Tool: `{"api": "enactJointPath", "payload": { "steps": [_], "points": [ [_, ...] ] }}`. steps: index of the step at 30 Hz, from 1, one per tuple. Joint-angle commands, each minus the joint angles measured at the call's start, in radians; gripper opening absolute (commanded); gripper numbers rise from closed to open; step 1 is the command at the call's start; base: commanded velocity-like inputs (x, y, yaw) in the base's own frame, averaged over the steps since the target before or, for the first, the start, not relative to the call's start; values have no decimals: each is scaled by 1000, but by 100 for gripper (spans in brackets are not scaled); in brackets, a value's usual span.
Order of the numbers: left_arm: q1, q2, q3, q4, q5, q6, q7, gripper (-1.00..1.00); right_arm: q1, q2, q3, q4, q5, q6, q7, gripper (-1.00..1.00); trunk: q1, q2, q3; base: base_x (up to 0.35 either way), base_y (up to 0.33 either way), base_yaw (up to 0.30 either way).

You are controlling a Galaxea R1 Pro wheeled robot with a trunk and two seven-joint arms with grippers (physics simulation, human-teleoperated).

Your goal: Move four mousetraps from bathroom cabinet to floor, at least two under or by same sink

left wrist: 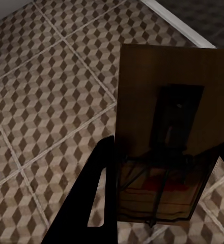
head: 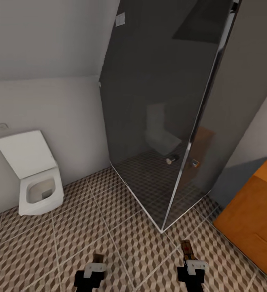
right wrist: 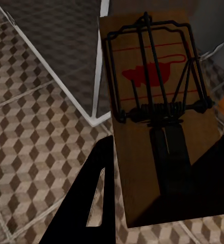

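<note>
Each hand carries a mousetrap over the bathroom floor (head: 121, 227). My left gripper (head: 95, 271) is shut on a tan wooden mousetrap (left wrist: 165, 101), which stands upright between the dark fingers (left wrist: 99, 195) with its metal parts in shadow. My right gripper (head: 193, 267) is shut on a second mousetrap (right wrist: 160, 117), whose spring bar and red print face the camera; this mousetrap (head: 187, 249) pokes forward from the hand. At the right edge stands the orange-brown cabinet (head: 255, 219). The sink is out of view.
A glass shower enclosure (head: 165, 121) rises straight ahead, its corner post (head: 162, 229) close in front of the right hand. A white toilet (head: 38, 182) with its lid up stands against the left wall. Patterned tiles stretch between toilet and shower.
</note>
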State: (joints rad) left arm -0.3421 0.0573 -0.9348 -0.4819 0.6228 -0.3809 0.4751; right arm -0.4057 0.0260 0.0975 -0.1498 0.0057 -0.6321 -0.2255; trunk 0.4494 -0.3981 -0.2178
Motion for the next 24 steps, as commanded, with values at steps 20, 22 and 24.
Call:
{"api": "enactJointPath", "payload": {
  "steps": [20,22,24],
  "points": [
    [-1,1,-9,-1,6,-3,10,-100,-1,0,8,1,-1,-3,-8,-100,1,-2,20,0,0,232],
    [-1,1,-9,-1,6,-3,10,-100,-1,0,8,1,-1,-3,-8,-100,1,-2,23,0,0,232],
    [-1,1,-9,-1,6,-3,10,-100,-1,0,8,1,-1,-3,-8,-100,1,-2,25,0,0,232]
  ]
}}
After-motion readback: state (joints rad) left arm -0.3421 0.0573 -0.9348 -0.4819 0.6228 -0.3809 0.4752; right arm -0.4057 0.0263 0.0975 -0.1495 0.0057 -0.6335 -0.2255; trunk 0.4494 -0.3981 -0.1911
